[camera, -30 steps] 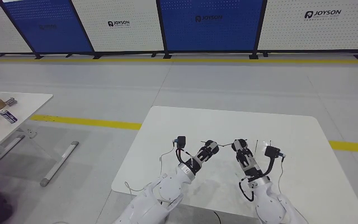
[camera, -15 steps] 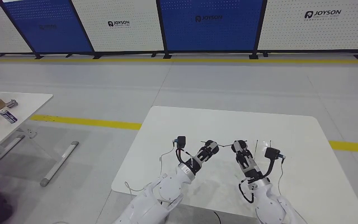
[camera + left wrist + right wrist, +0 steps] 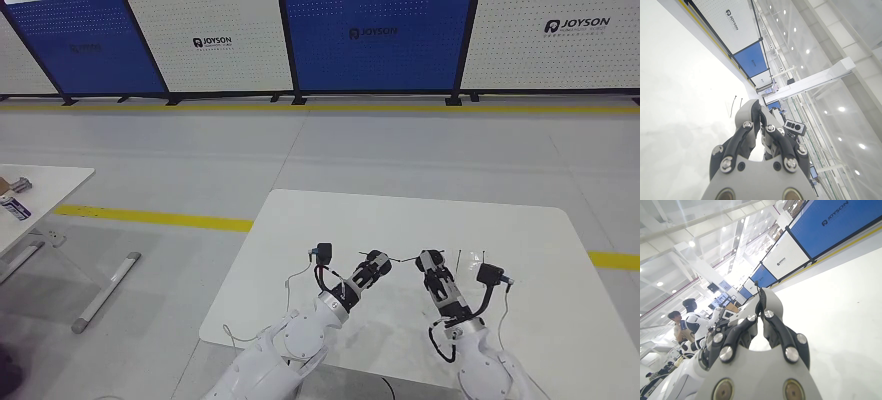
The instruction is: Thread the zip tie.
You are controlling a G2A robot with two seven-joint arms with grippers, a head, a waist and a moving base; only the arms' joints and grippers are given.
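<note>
The white table [image 3: 520, 300] has rounded corners and a plain matte top. Two spare ties [image 3: 459, 258] lie flat on it just beyond the arms, side by side and a little apart. To the left, a second white table [image 3: 40, 195] stands across a gap of pale grey floor [image 3: 200, 150]. A yellow line [image 3: 150, 216] runs across the floor behind both tables. At the far end of the room there is a row of blue and white pegboard panels [image 3: 378, 45] in black frames.

The zip tie [image 3: 403, 260] is a thin black strap. It is held up off the table near its middle and meets a second tie end to end in the short gap between the two arms. In the right wrist view its small square head [image 3: 756, 283] sticks out past the fingertips, and the strap runs back between the pads.

The right gripper [image 3: 761, 294] is clamped on the zip tie just below the head, with its fingers pressed together and no gap showing. The left gripper [image 3: 758, 107] also has its black pads squeezed together. From above, the second tie runs through its tip and sticks out on the far side, though the left wrist view does not show the strap between the pads. The two grippers point towards each other, near but not touching.
</note>
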